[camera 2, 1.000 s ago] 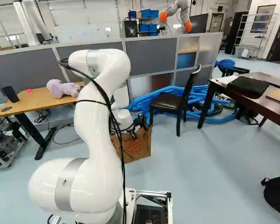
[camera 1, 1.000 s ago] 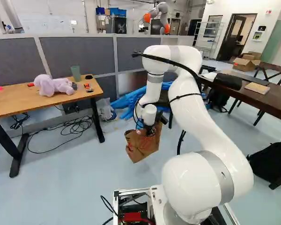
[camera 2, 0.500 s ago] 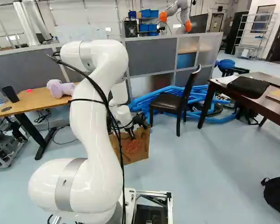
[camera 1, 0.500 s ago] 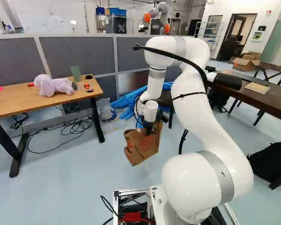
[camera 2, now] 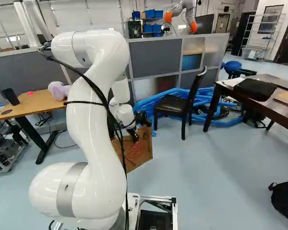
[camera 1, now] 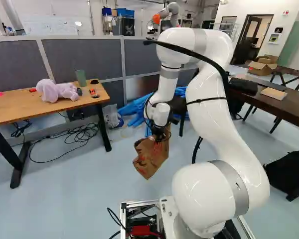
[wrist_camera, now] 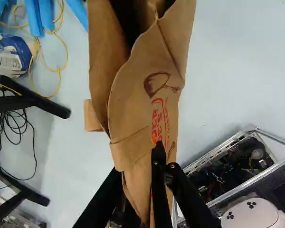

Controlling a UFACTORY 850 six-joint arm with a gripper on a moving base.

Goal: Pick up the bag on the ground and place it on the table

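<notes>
Pale floor [camera 1: 89, 199] lies beneath a paper bag [camera 1: 150, 158] grasped by the end effector [camera 2: 134, 136], apparently aloft; placement on a desk [camera 1: 20, 110] remains.

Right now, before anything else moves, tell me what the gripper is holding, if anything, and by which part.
The bag: the gripper appears to pinch it by one narrow end of its rim, beside the red print.

Bright, diffuse light; floor [wrist_camera: 237, 61] beside jaws pale, softly shaded; bag [wrist_camera: 137, 85], ahead of jaws, deeply shadowed inside mouth.
</notes>
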